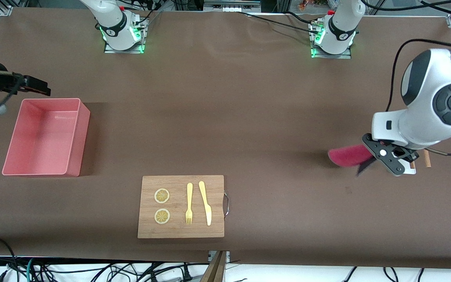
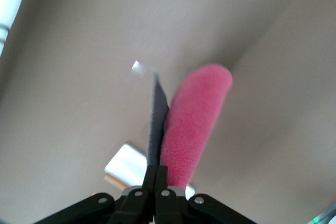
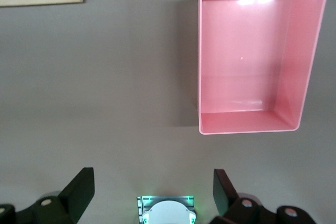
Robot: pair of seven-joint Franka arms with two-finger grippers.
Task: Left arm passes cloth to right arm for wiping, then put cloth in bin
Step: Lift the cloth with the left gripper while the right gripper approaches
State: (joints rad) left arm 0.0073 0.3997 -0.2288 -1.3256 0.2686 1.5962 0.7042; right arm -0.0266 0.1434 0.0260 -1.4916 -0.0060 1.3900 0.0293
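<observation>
My left gripper (image 1: 369, 156) is shut on one edge of the magenta-pink cloth (image 1: 347, 155) and holds it above the table at the left arm's end. In the left wrist view the jaws (image 2: 157, 170) pinch the cloth (image 2: 195, 119), whose pink pile and grey underside hang folded together. The right gripper (image 1: 39, 87) hovers open and empty over the table beside the salmon-pink bin (image 1: 74, 135). From the right wrist view its fingers (image 3: 80, 188) stand wide apart, and the bin (image 3: 252, 128) shows nothing inside.
A wooden cutting board (image 1: 217, 231) with two lemon slices, a yellow fork (image 1: 189, 203) and a yellow knife (image 1: 206, 203) lies near the front edge. A small white tray (image 2: 126, 162) and two brown sticks (image 1: 427, 158) lie under the left gripper.
</observation>
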